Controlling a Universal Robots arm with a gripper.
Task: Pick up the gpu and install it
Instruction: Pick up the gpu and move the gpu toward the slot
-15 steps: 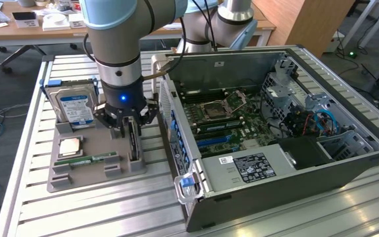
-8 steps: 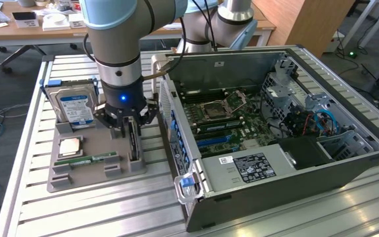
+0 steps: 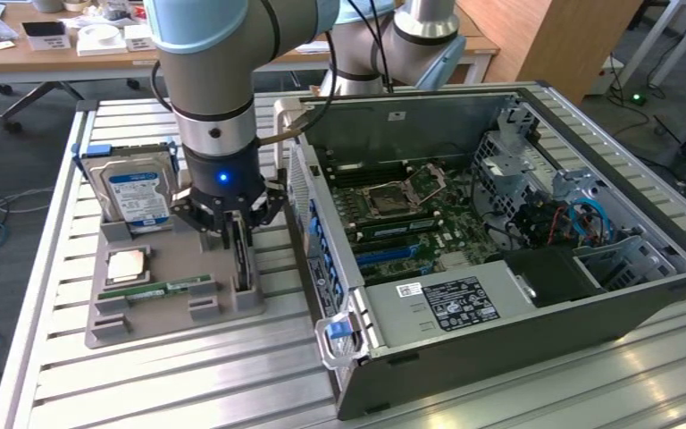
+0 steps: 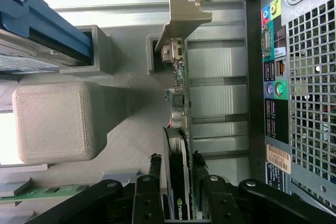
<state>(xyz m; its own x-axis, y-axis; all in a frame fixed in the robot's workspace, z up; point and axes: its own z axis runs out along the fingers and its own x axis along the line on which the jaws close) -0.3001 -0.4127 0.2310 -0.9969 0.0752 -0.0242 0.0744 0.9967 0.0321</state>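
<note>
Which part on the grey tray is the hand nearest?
The gpu, standing on edge beside the case, directly under the hand; the hard drive, CPU and RAM stick sit farther off.

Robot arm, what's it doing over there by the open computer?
The robot arm's gripper is down over a gray holder that sits beside the open computer. It is right around a graphics card, which stands on its edge in the holder. The card is not in the computer yet.
</note>
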